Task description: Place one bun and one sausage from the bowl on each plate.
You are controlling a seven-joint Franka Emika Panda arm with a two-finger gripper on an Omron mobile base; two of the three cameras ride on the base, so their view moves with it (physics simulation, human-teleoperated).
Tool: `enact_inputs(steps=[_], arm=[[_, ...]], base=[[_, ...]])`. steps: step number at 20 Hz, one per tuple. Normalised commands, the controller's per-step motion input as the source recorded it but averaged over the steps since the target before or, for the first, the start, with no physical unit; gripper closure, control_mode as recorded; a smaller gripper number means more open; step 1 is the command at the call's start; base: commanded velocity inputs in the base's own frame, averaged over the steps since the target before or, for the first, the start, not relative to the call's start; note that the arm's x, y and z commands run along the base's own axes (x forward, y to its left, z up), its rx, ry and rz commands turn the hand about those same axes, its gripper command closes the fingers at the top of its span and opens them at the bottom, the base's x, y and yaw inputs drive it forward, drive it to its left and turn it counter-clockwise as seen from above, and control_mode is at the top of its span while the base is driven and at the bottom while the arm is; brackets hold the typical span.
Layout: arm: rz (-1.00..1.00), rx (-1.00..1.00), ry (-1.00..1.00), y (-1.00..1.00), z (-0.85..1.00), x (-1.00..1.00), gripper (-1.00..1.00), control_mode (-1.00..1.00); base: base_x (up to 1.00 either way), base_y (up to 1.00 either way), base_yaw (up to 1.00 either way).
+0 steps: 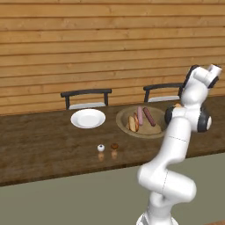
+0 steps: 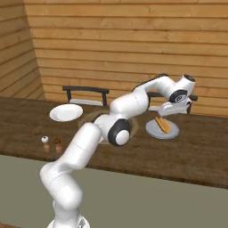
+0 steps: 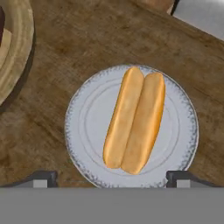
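Left base view, read from left to right: an empty plate point(image 1: 88, 118) lies on the tabletop point(image 1: 44, 140), then the bowl point(image 1: 141, 121) with a bun point(image 1: 132, 123) and two sausages point(image 1: 145, 116) in it, then the arm, which hides the right end. Near the front edge stand two small shakers point(image 1: 107, 147), left of the bowl.

Right base view gives what that one lacks: right of the bowl a second plate point(image 2: 162, 129) carries a bun point(image 2: 162, 125), and the pincer point(image 2: 171, 110) hovers just above it. Hand view looks straight down on this plate point(image 3: 85, 131); the bun point(image 3: 134, 121) lies across its middle, and the two fingertips point(image 3: 43, 178) stand wide apart on either side, touching nothing, so the pincer is released and empty.

By my reading the bun step for the right plate is done. Next the arm should lift, swing left to the bowl, and pick a sausage for this plate; the left plate has had nothing yet.
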Motion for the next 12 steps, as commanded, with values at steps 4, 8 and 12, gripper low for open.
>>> enact_inputs(steps=[4,8,12], arm=[[0.03,-0.19,0.02,0.89,0.39,-1.00,-1.00,-1.00],[0.01,-0.12,0.08,1.00,0.01,-0.84,-1.00,-1.00],[-0.11,0.02,-0.02,1.00,0.00,-0.45,-1.00,-1.00]], base=[[0.00,0.00,0.00],[0.00,0.00,0.00],[0.00,0.00,0.00]])
